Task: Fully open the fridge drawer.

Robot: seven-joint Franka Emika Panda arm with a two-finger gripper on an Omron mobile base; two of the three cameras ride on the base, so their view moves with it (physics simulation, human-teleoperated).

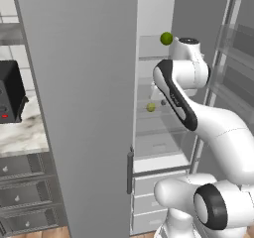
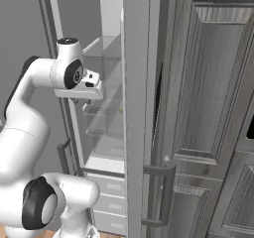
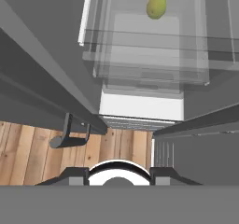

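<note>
A: Where's the drawer?

B: In the hand view the drawer [image 3: 149, 73] is the glassy bin in the upper middle of the frame, under see-through shelves, just above a white solid front [image 3: 142, 107]. In the left base view it sits at centre, low in the open fridge [image 1: 163, 152], just above the white fronts [image 1: 149, 185].

A: And the gripper?

B: In the right base view the gripper [image 2: 85, 103] hangs below the white wrist, left of centre, in front of the fridge shelves. It's small and dark there, and I cannot tell whether the fingers are apart or together. The hand view does help: the fingers are apart at the bottom edge.

A: Is it touching the drawer?

B: Not that I can see. In the hand view the drawer lies well up the frame from the bottom edge.

A: Anything else?

B: A green fruit [image 3: 157, 7] at the top of the hand view, seen through the shelves. The left base view shows two: one [image 1: 166, 38] at upper centre beside the wrist, another [image 1: 151, 107] mid-frame. A door handle [image 3: 70, 134] shows at lower left of the hand view over the wood floor [image 3: 28, 153].
</note>
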